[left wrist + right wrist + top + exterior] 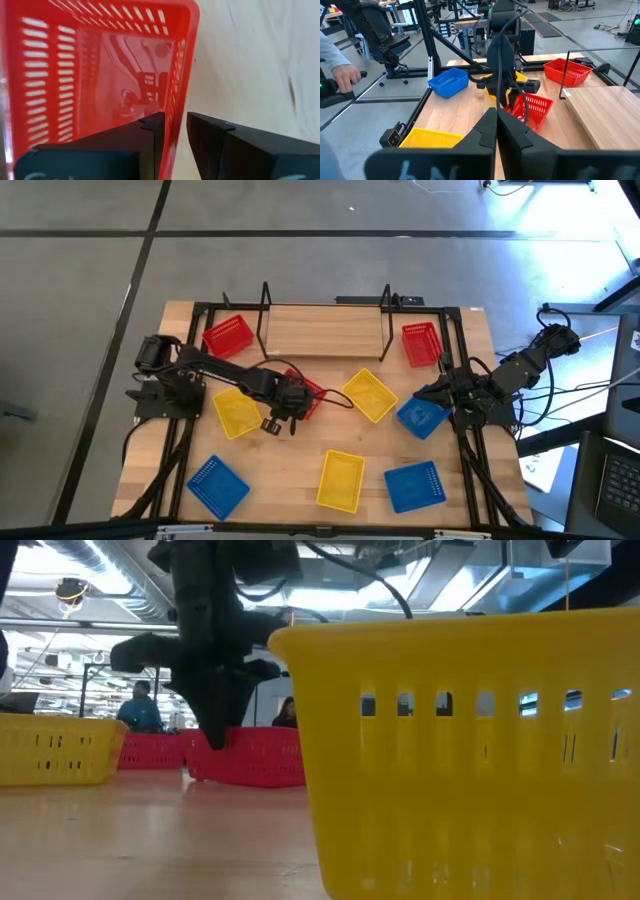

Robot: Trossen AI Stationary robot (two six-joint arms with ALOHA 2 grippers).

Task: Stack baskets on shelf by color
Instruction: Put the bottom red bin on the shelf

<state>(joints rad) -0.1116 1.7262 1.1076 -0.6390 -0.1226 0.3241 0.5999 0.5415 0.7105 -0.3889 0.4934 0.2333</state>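
Observation:
My left gripper (296,402) is part open around the side wall of a red basket (308,394) just in front of the shelf (325,330). In the left wrist view, one finger (150,132) is inside the red basket (100,65) and the other is outside. From the right wrist view this red basket (532,107) stands on the table under the left gripper (507,100). Two other red baskets (228,335) (421,343) lie at the shelf's ends. Yellow baskets (237,412) (369,395) (341,480) and blue baskets (217,486) (414,486) (421,417) are spread over the table. My right gripper (432,393) waits shut by the right blue basket.
Black upright rods (265,305) frame the shelf plank. In the low view a yellow basket (470,750) fills the foreground. A person's hand (345,75) shows beyond the table edge in the right wrist view. Bare wood lies between the front baskets.

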